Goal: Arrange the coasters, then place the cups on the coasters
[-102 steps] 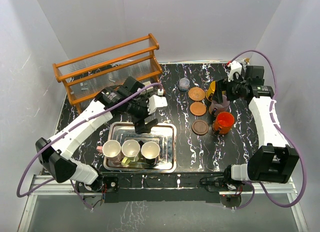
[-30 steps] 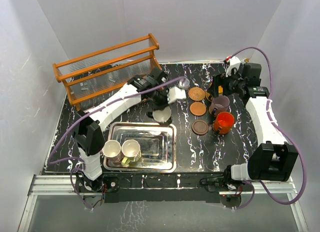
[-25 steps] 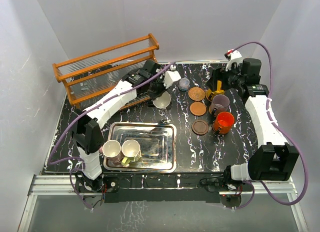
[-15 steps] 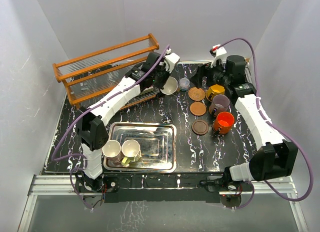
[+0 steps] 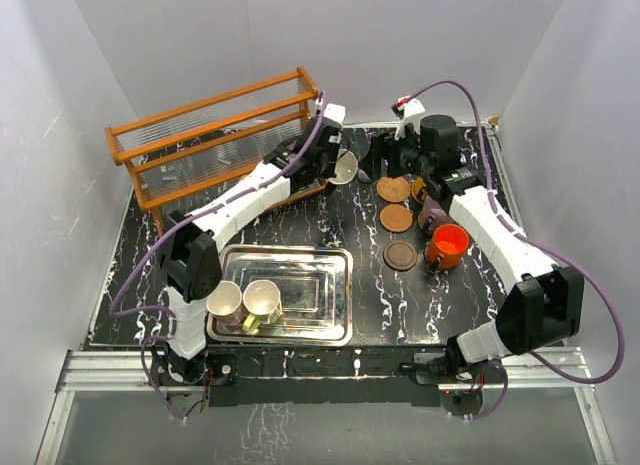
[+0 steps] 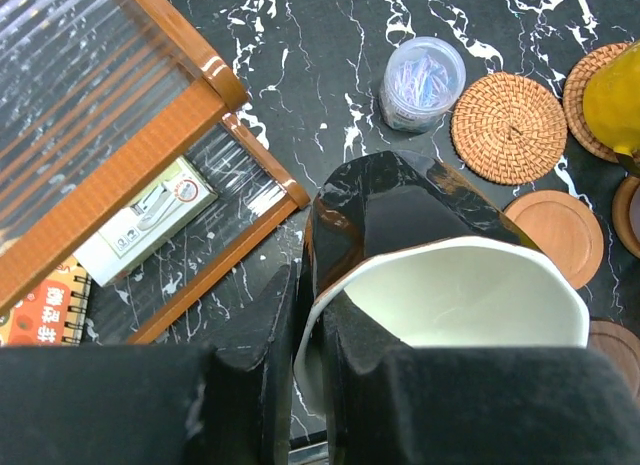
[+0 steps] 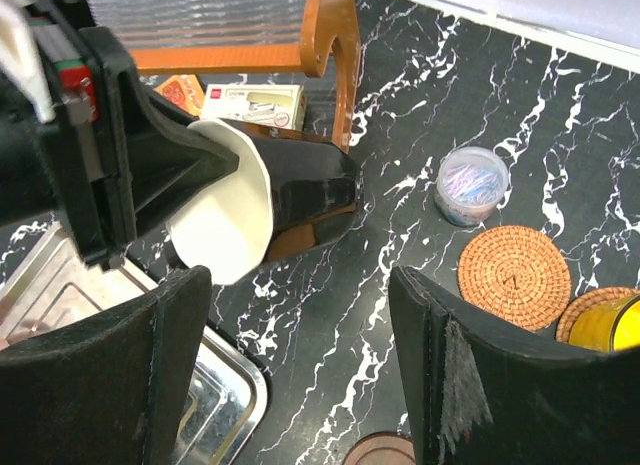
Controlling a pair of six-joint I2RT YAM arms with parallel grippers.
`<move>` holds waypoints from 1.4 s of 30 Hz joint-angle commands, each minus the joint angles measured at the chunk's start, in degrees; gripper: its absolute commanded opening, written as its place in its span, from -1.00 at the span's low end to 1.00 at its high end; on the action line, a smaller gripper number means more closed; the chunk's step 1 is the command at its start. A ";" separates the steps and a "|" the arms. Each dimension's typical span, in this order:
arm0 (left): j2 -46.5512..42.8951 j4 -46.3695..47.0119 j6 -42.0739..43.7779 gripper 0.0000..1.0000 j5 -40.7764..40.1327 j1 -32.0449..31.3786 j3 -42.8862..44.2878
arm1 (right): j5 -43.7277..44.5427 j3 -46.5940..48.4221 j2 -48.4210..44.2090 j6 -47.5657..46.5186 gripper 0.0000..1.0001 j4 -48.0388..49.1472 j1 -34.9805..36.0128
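Note:
My left gripper is shut on the rim of a white-lined black cup, held tilted above the table at the back middle. My right gripper stands open just right of that cup, with nothing between its fingers. In a column lie a woven coaster, a plain orange coaster and a dark brown coaster. To their right stand a mauve cup and a red-orange cup. The yellow cup sits on another woven coaster, partly hidden under the right arm. Two more cups lie in the tray.
A steel tray sits at the front left. A wooden rack with ribbed glass stands at the back left, with a small box and a booklet under it. A small clear pot stands behind the woven coaster.
The left arm has carried the black cup up from the tray to the back middle. The right arm left the yellow cup and swung left toward the held cup, its jaws narrowing a little.

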 commanded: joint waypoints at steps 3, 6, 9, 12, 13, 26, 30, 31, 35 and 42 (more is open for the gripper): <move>-4.72 6.46 -3.41 -1.00 -7.27 -3.32 0.14 | 3.85 2.83 2.42 0.35 0.34 1.53 2.02; -4.47 6.60 -3.47 -1.00 -8.22 -4.09 0.37 | 5.39 3.38 3.24 0.03 0.27 1.00 2.85; -4.25 6.51 -3.70 -1.00 -9.24 -4.73 0.87 | 7.56 3.52 4.04 -0.15 0.16 0.40 3.28; -4.15 6.50 -3.85 -1.00 -10.14 -5.39 0.92 | 10.36 3.38 4.48 -0.20 0.04 0.07 3.56; -4.08 6.51 -3.79 -1.00 -10.29 -5.57 0.92 | 11.26 3.31 4.58 -0.27 0.00 0.06 3.68; -4.49 6.55 -3.13 -0.84 -8.66 -6.47 0.71 | 17.25 3.39 6.55 -0.73 -0.43 -0.40 4.03; -5.26 6.90 -2.23 -0.74 -5.72 -6.44 0.12 | 20.14 3.32 6.49 -1.14 -0.69 -0.42 4.10; -5.43 6.97 -1.94 -0.72 -4.92 -6.48 -0.06 | 21.27 3.11 6.26 -1.39 -0.81 -0.39 4.07; -6.44 7.12 -0.56 -0.70 -2.14 -6.48 -0.80 | 24.05 2.74 5.70 -1.80 -1.00 -0.13 3.80; -7.86 6.79 2.34 -0.38 4.78 -6.48 -2.04 | 25.07 2.59 5.24 -1.81 -1.00 -0.28 2.01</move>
